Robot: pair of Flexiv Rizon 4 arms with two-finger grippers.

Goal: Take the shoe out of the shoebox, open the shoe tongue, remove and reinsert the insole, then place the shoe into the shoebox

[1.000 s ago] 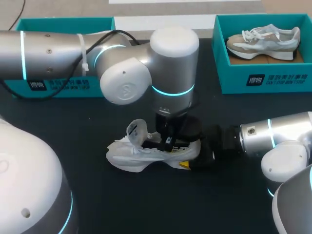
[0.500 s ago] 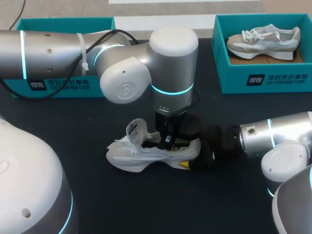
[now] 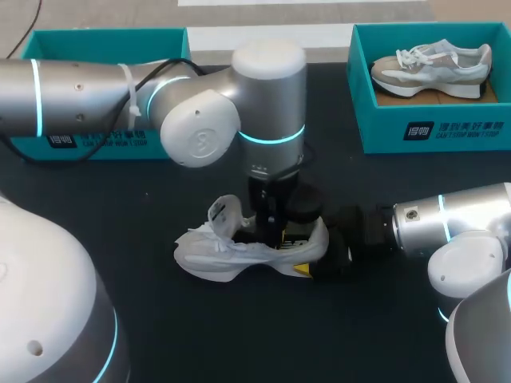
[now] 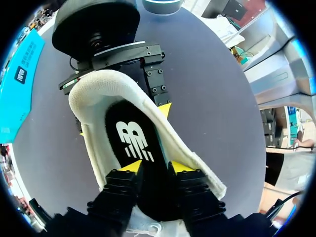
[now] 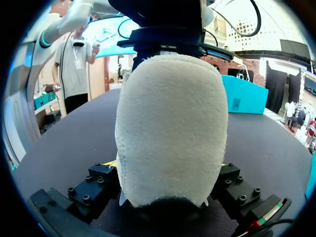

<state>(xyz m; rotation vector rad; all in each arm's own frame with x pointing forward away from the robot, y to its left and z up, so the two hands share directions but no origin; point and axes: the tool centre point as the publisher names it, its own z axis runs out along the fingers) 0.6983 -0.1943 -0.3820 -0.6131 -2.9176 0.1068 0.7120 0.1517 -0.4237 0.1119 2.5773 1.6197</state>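
A white shoe [image 3: 231, 254] lies on its sole on the dark table, toe to the left, tongue [image 3: 223, 211] lifted up. My left gripper [image 3: 271, 227] points straight down into the shoe's opening. In the left wrist view its yellow tips [image 4: 154, 168] stand a little apart just above the black insole [image 4: 133, 138], which lies flat inside the shoe [image 4: 98, 98]; nothing is pinched between them. My right gripper [image 3: 323, 259] reaches in low from the right and clasps the heel [image 5: 170, 123] from both sides, its fingers [image 5: 94, 180] pressed against it.
A teal shoebox [image 3: 104, 36] stands at the back left, partly behind my left arm. A second teal shoebox [image 3: 431, 132] at the back right holds another shoe [image 3: 431, 68]. Bare table stretches in front of the white shoe.
My left gripper's fingers have parted from shut. The left wrist has shifted slightly to the left over the shoe. The right arm and the shoe have stayed put.
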